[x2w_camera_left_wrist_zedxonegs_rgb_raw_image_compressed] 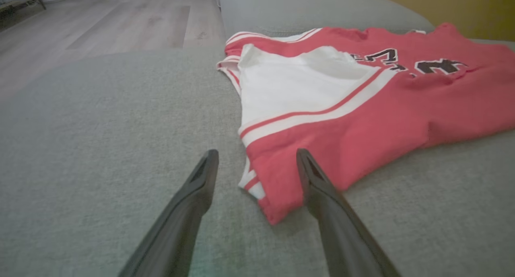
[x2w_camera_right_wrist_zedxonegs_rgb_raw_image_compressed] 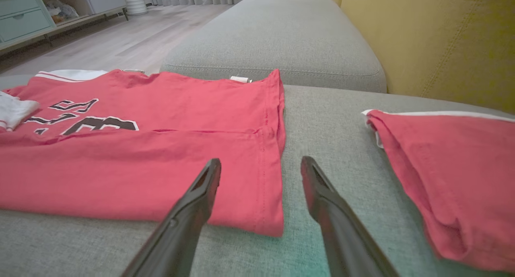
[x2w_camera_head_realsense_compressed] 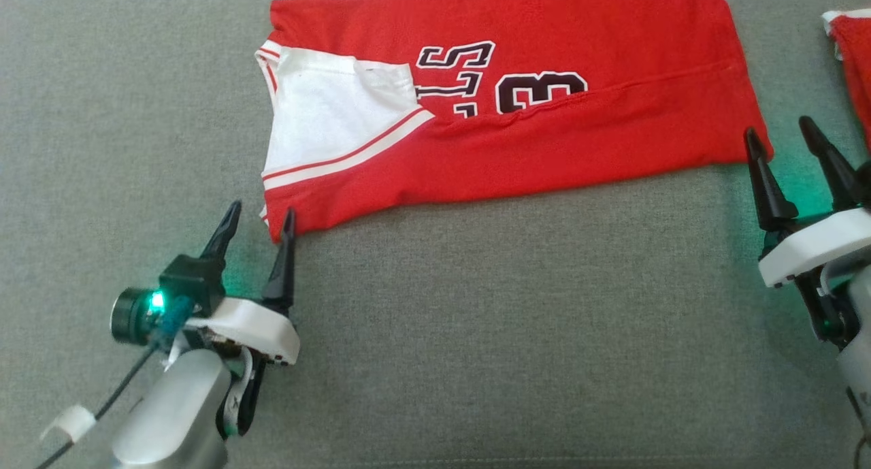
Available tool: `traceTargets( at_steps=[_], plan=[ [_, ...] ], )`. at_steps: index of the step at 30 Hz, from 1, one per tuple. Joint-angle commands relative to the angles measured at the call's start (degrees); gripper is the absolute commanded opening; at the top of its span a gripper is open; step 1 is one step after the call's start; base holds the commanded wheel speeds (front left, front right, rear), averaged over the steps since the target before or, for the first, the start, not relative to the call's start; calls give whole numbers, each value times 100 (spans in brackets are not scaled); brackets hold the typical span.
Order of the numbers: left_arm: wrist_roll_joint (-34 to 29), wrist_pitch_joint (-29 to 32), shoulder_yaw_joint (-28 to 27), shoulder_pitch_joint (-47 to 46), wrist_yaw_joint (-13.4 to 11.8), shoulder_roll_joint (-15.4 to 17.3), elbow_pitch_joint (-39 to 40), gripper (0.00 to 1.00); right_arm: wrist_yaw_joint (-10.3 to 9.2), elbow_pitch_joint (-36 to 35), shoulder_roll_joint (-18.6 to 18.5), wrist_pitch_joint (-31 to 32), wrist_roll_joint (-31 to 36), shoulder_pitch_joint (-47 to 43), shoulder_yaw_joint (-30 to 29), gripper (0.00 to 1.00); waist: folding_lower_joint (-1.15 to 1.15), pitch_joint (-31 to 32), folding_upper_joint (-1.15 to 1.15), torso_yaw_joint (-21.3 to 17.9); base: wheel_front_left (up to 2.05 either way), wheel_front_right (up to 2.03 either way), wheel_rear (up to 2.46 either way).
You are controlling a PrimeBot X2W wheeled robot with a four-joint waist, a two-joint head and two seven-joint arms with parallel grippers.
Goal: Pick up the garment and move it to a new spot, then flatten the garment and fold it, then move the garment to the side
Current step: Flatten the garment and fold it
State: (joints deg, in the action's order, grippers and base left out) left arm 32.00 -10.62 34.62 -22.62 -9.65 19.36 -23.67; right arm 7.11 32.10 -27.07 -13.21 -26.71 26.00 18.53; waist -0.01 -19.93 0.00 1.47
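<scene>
A red jersey (x2w_camera_head_realsense_compressed: 544,142) with white trim and black numbers lies partly folded on the grey couch cushion; its near long edge is doubled over. My left gripper (x2w_camera_head_realsense_compressed: 262,214) stands open at the jersey's near left corner (x2w_camera_left_wrist_zedxonegs_rgb_raw_image_compressed: 277,212), which lies between the fingers in the left wrist view. Over at the jersey's near right corner (x2w_camera_right_wrist_zedxonegs_rgb_raw_image_compressed: 265,224) my right gripper (x2w_camera_head_realsense_compressed: 779,132) is open too, its left finger over the cloth's edge. In the wrist views the jersey (x2w_camera_left_wrist_zedxonegs_rgb_raw_image_compressed: 362,108) (x2w_camera_right_wrist_zedxonegs_rgb_raw_image_compressed: 141,164) spreads away from the fingers.
A second red garment (x2w_camera_right_wrist_zedxonegs_rgb_raw_image_compressed: 450,180) (x2w_camera_head_realsense_compressed: 854,60) lies folded on the cushion to the right. The couch's yellow backrest (x2w_camera_right_wrist_zedxonegs_rgb_raw_image_compressed: 434,40) rises behind it. Another cushion (x2w_camera_right_wrist_zedxonegs_rgb_raw_image_compressed: 277,40) continues beyond the jersey, and wooden floor (x2w_camera_left_wrist_zedxonegs_rgb_raw_image_compressed: 100,23) lies past the couch's edge.
</scene>
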Motion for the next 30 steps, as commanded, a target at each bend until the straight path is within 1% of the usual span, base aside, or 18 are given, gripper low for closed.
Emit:
traceTargets(
  at_steps=[1, 2, 5, 6, 7, 8, 9, 12, 17, 18, 20, 25, 30],
  plan=[
    [67, 40, -270, -126, -56, 89, 48, 100, 37, -95, -47, -104, 3, -55, 54, 100, 1, -18, 0, -3, 0, 0, 0],
    [97, 122, -270, -147, -62, 79, -46, 100, 37, -73, -33, -108, -6, -39, 64, 100, 1, -32, 0, -6, 0, 0, 0],
    [207, 414, -178, -192, 76, 35, -278, 100, 37, 40, 33, -114, -36, 36, 101, 100, 1, -65, 0, -21, 0, 0, 0],
    [247, 510, -143, -193, 129, 13, -313, 82, 37, 88, 61, -113, -53, 68, 107, 100, 1, -73, 0, -23, 0, 0, 0],
    [286, 597, -110, -190, 178, -6, -339, 46, 37, 140, 87, -102, -59, 105, 125, 100, 1, -81, 0, -24, 0, 0, 0],
    [302, 659, -67, -191, 233, -15, -351, 25, 37, 196, 119, -75, -74, 147, 153, 100, 1, -89, 0, -23, 0, 0, 0],
    [326, 701, -38, -188, 288, -25, -357, 0, 37, 259, 160, -35, -100, 189, 173, 100, 1, -93, 0, -22, 0, 0, 0],
    [340, 718, 37, -194, 416, -26, -334, 0, 37, 505, 262, 99, -148, 321, 175, 100, 1, -93, 0, 1, 0, 0, 0],
    [242, 553, 49, -211, 408, 91, -225, 0, 37, 1076, 491, 463, -349, 557, 80, 100, 1, -57, 0, 34, 0, 0, 0],
    [218, 539, 50, -214, 391, 124, -206, 0, 37, 1164, 514, 539, -380, 601, 99, 85, 1, -47, 0, 41, 0, 0, 0],
    [186, 508, 39, -225, 351, 172, -168, 0, 37, 1288, 541, 655, -448, 661, 142, 0, 1, -21, 0, 55, 0, 0, 0],
    [181, 452, -1, -170, 287, 285, -18, 0, 37, 1333, 439, 805, -596, 556, 209, 0, 1, 113, 0, 23, 0, 0, 0],
    [248, 586, 30, 197, 240, 484, 399, 0, 37, 1027, 194, 913, -753, 122, 314, 0, 1, 297, 0, -73, 0, 0, 0]
  ],
)
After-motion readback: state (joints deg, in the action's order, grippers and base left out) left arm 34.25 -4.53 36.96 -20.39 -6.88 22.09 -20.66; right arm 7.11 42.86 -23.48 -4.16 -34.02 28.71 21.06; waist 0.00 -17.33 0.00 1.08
